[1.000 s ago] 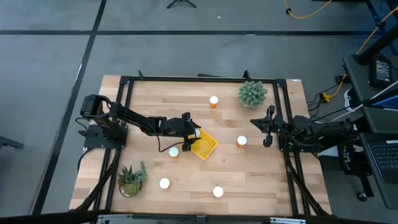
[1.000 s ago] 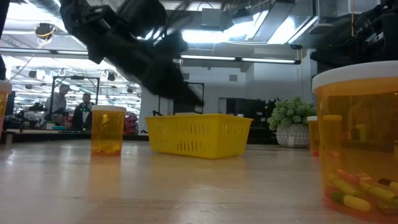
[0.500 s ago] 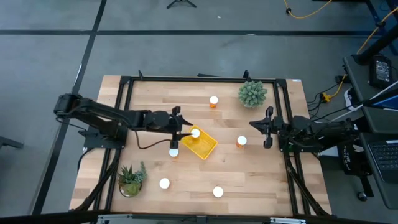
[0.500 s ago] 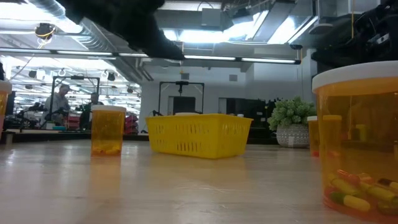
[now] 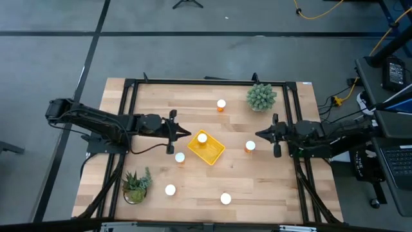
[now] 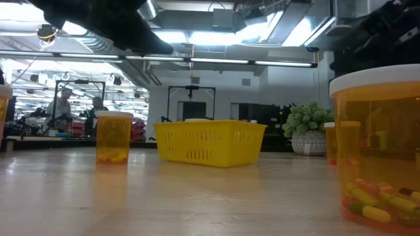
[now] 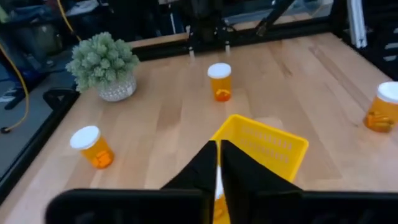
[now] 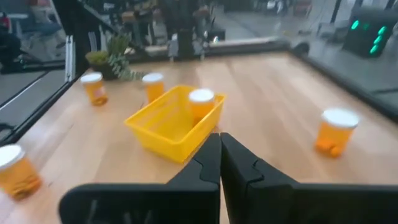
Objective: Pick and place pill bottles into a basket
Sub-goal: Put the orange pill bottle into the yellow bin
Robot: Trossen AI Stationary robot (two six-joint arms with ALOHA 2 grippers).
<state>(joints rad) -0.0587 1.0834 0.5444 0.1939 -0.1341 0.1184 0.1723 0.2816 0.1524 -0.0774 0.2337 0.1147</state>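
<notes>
With both end effectors clenched: one pill bottle inside the basket, five on the table.

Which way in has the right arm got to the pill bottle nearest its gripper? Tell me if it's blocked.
Probably not blocked. The right gripper sits just beside that pill bottle, only bare table between them; the basket lies beyond it.

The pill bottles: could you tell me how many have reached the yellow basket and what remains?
One pill bottle stands in the yellow basket. Nothing is in hand: the left gripper sits shut beside the basket, and the right gripper waits shut near its own side. Five bottles are left on the table: and.
</notes>
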